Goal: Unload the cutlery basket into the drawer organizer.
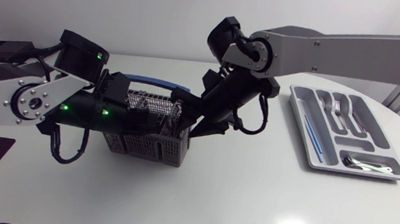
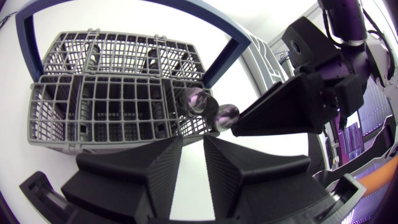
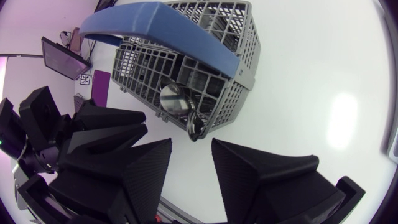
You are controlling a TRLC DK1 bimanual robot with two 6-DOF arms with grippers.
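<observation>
Your left jaws sit closest to the lens in the left wrist view, parted with nothing between them, just short of the grey cutlery basket [image 2: 112, 106]. Two spoons [image 2: 200, 99] poke out of its near corner, and a finger [image 2: 280, 115] of the right jaws hangs beside them. Your right jaws are likewise released and empty, with the basket's blue handle [image 3: 168, 28] ahead. From the head view, the basket stands on the white table [image 1: 250, 205] at centre left, between your left arm [image 1: 24, 99] and right arm [image 1: 323, 54]. At the right, well apart, lies the drawer organizer [image 1: 350, 142], holding forks [image 1: 336, 109] and other cutlery.
</observation>
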